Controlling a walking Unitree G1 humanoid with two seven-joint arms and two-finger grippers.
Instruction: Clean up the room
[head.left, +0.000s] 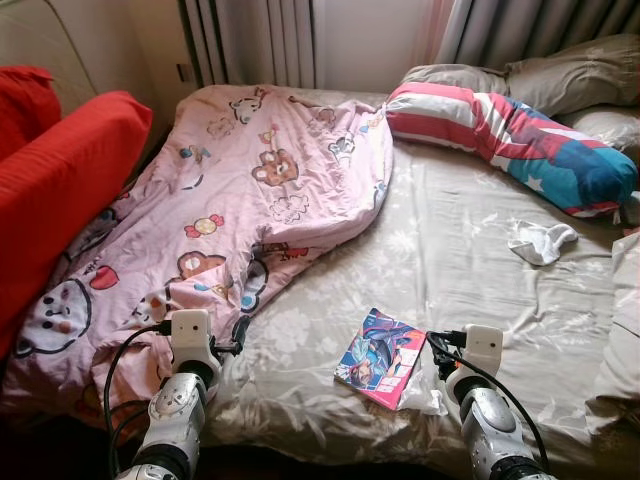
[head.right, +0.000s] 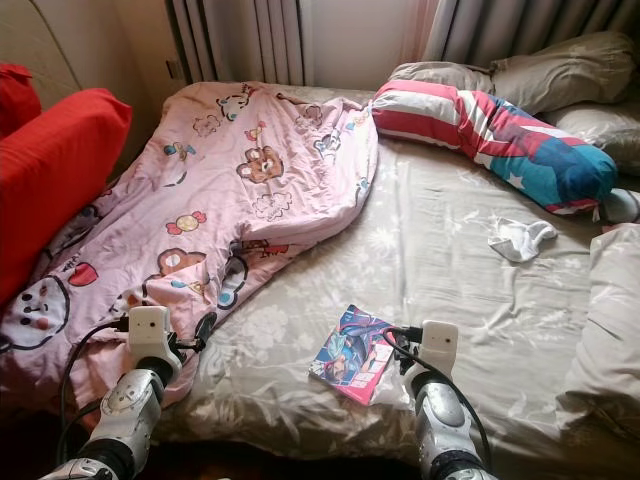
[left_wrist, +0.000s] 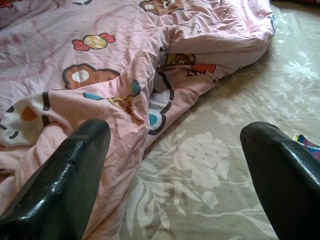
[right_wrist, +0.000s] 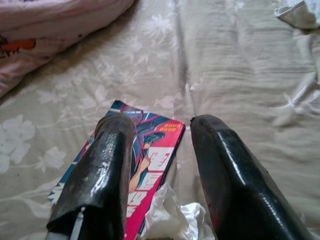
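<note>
A colourful book (head.left: 379, 358) lies flat on the beige floral bed sheet (head.left: 470, 270) near the front edge, with a crumpled white wrapper (right_wrist: 167, 216) beside it. My right gripper (right_wrist: 162, 125) hovers open well above the book's near corner, and nothing sits between its fingers (right_wrist: 107, 165). To the left, my left gripper (left_wrist: 176, 132) is wide open above the hem of the rumpled pink cartoon blanket (head.left: 250, 190), touching nothing. A white sock (head.left: 541, 242) lies further back on the right of the sheet.
A long striped red, white and blue pillow (head.left: 510, 135) and grey pillows (head.left: 560, 75) lie at the head of the bed. Red cushions (head.left: 60, 190) stand along the left side. Curtains (head.left: 250, 40) hang behind the bed.
</note>
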